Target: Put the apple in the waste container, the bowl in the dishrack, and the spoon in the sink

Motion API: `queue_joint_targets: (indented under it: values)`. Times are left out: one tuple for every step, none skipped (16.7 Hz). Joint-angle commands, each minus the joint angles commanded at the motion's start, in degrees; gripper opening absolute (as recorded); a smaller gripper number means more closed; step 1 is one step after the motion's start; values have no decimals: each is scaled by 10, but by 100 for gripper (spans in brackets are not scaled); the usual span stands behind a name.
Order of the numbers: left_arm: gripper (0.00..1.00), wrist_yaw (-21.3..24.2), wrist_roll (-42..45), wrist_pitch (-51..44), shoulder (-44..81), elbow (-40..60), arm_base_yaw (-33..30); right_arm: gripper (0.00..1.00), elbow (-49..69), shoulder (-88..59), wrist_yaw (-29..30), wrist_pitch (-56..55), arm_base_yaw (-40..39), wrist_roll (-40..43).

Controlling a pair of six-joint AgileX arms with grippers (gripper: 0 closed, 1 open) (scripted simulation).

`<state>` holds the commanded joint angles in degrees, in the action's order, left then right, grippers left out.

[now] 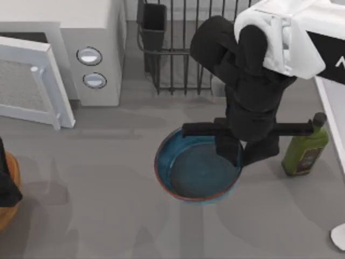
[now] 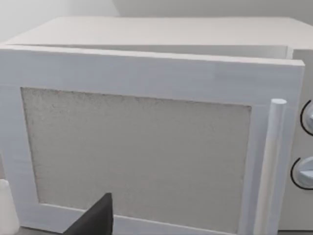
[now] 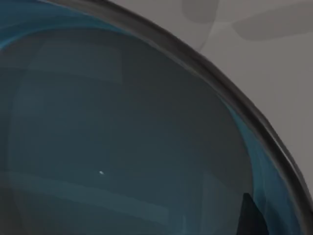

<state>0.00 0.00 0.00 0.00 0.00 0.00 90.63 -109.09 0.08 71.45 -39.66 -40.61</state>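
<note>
The teal-blue bowl point(image 1: 197, 167) with its reddish-brown rim is at the middle of the table. My right gripper point(image 1: 243, 155) comes down on its right side, one finger inside and one outside the rim, shut on the wall. In the right wrist view the bowl's inside point(image 3: 122, 137) is very close. The black wire dishrack point(image 1: 178, 59) stands behind the bowl. The pale sink rim point(image 1: 330, 113) runs along the right edge. My left gripper point(image 1: 6, 189) hangs over the orange-brown waste container point(image 1: 9, 213) at the left edge. A small white rounded piece point(image 1: 339, 236), perhaps the spoon, lies at the lower right. The apple is out of view.
A white microwave point(image 1: 64, 48) with its door point(image 1: 32, 81) swung open stands at the back left; the left wrist view faces that door point(image 2: 142, 156). A green bottle point(image 1: 304, 147) stands just right of the bowl. A dark cutlery cup point(image 1: 153, 24) hangs on the rack.
</note>
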Motion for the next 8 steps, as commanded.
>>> queue_joint_targets:
  values:
    - [100, 0, 0, 0, 0, 0, 0, 0, 0, 0, 0, 0, 0, 0]
    - [100, 0, 0, 0, 0, 0, 0, 0, 0, 0, 0, 0, 0, 0]
    - [100, 0, 0, 0, 0, 0, 0, 0, -1, -2, 0, -1, -1, -1]
    - [100, 0, 0, 0, 0, 0, 0, 0, -1, -2, 1, -2, -2, 0]
    - [100, 0, 0, 0, 0, 0, 0, 0, -1, 1, 6, -9, -4, 4]
    - [100, 0, 0, 0, 0, 0, 0, 0, -1, 6, 18, -21, -8, 11]
    - [100, 0, 0, 0, 0, 0, 0, 0, -2, 13, 35, -39, -14, 21]
    - [100, 0, 0, 0, 0, 0, 0, 0, -3, 22, 58, -64, -22, 35]
